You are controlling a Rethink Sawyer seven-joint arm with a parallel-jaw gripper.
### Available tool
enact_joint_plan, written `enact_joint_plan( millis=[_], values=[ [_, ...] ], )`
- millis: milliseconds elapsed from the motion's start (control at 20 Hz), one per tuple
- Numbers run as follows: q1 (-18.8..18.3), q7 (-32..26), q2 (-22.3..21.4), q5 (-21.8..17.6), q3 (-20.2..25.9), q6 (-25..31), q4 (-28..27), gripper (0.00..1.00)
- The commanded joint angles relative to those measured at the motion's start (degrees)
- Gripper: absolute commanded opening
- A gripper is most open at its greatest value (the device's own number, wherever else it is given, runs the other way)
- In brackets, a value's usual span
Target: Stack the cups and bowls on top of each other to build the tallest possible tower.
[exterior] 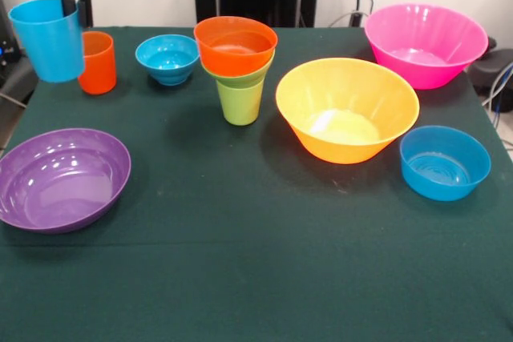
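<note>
My gripper (74, 2) hangs from the red arm at the top left and is shut on the rim of the light blue cup (46, 42), holding it slightly tilted above the table's left edge. The orange cup (98, 63) stands upright just right of it. The tower (237, 70) stands at centre back: the lime green cup (240, 102) as base, the small green bowl (238, 78) on it, and the medium orange bowl (235, 44) on top. The small blue bowl (167, 58) sits between the orange cup and the tower.
The large purple bowl (62, 179) lies at the front left. The yellow-orange bowl (346, 110) sits right of the tower, the pink bowl (425, 44) at the back right, and the medium blue bowl (444, 162) at the right. The dark green table (256, 278) runs to the front edge.
</note>
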Motion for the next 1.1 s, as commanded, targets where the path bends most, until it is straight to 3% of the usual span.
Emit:
enact_joint_plan(
  millis=[50, 1100],
  values=[
    [3.26, -3.17, -2.03, 1.86, 1.6, 2.1, 4.7, 0.0],
    [10.24, 4.28, -7.71, 7.34, -1.21, -0.69, 9.59, 0.0]
  ],
)
